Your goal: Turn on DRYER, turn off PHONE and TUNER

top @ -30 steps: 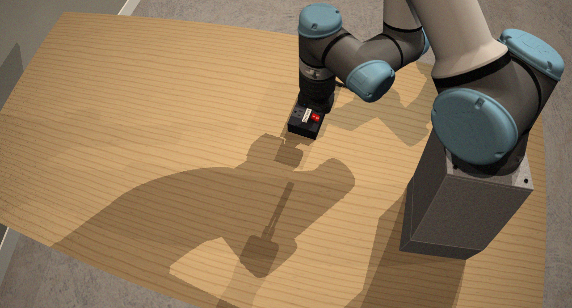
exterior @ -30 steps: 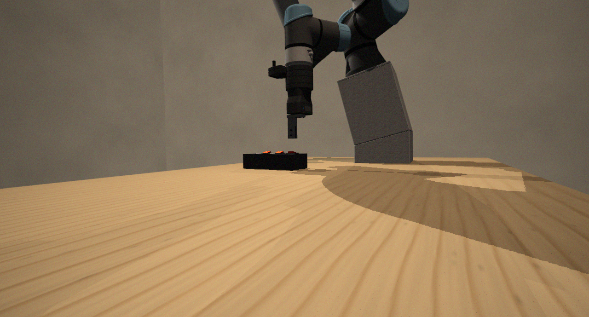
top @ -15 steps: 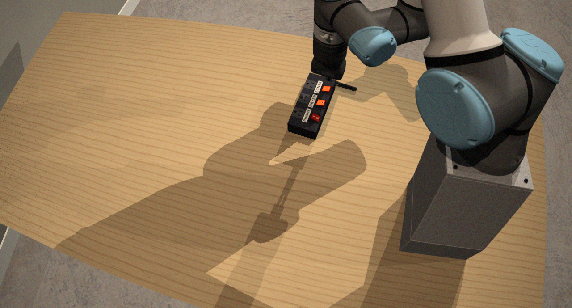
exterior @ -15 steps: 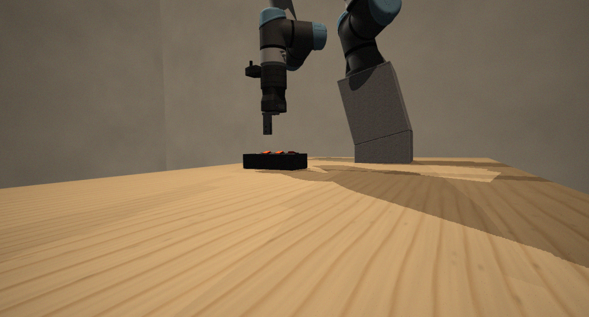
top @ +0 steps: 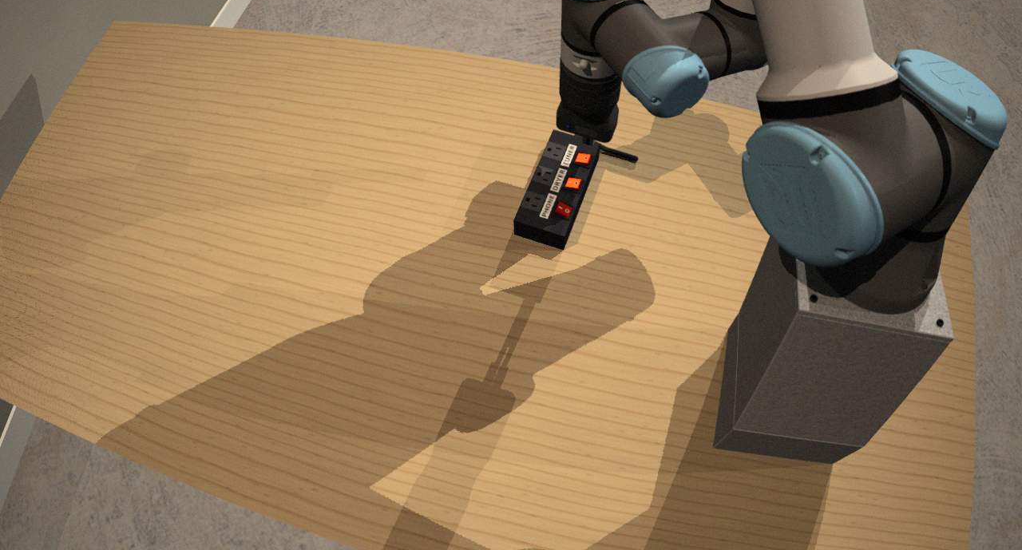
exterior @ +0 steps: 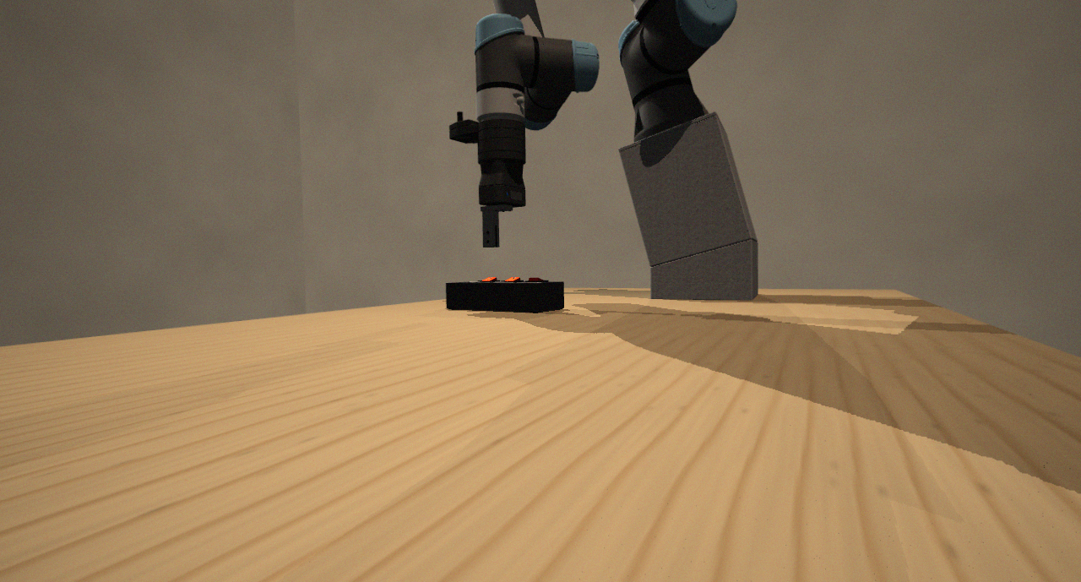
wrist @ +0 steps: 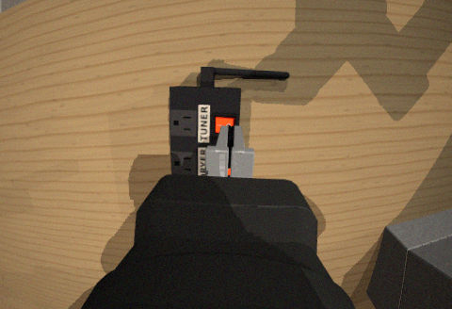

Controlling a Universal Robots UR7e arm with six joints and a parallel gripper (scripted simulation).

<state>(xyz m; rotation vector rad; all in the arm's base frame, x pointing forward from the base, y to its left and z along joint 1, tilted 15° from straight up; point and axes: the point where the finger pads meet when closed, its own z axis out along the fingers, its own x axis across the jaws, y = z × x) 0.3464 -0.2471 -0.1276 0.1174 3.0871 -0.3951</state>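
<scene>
The black power strip (top: 539, 235) (exterior: 502, 297) (wrist: 184, 96) lies flat on the table, right way up. The TUNER switch (top: 583, 159) (exterior: 489, 279) (wrist: 222, 123) is lit orange. The DRYER switch (top: 572, 183) (exterior: 513, 279) is lit orange too; the fingers hide most of it in the wrist view. The PHONE switch (top: 564, 209) (exterior: 535, 279) is dark red and unlit; it is hidden in the wrist view. My gripper (exterior: 490, 246) (wrist: 231, 138) is shut and empty, pointing down above the strip without touching it. In the wrist view its tips overlap the TUNER switch's lower edge.
A short black cord (top: 619, 154) (wrist: 254, 73) sticks out from the strip's TUNER end. The arm's grey pedestal (top: 829, 382) (exterior: 698, 215) (wrist: 424, 262) stands on the wooden table (top: 250, 225) (exterior: 377, 427) (wrist: 71, 111). Arm shadows cross the table.
</scene>
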